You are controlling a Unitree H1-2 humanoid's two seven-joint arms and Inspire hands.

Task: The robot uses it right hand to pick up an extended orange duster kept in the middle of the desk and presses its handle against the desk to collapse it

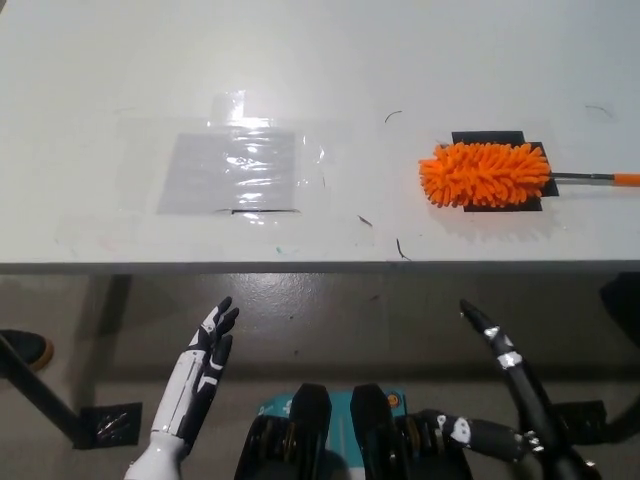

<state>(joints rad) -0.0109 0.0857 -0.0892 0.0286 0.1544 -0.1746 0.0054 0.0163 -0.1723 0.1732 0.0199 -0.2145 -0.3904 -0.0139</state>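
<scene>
Both empty, right robot hand (497,345), duster (486,174) apart

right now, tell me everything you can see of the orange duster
The orange duster lies flat on the white desk, at its right side. Its fluffy head of soft noodle-like strands rests on a black patch. A thin dark rod with an orange end runs right, out of the picture. No robot hand touches it.

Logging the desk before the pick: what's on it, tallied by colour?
Orange: 1, the duster, lying flat at the right, its handle running off the picture's right edge.
Black: 1, the patch under the duster head.
Clear: 1, the taped plastic sheet at centre left.
Total: 3.
Both hands are below the desk edge, holding nothing.
</scene>
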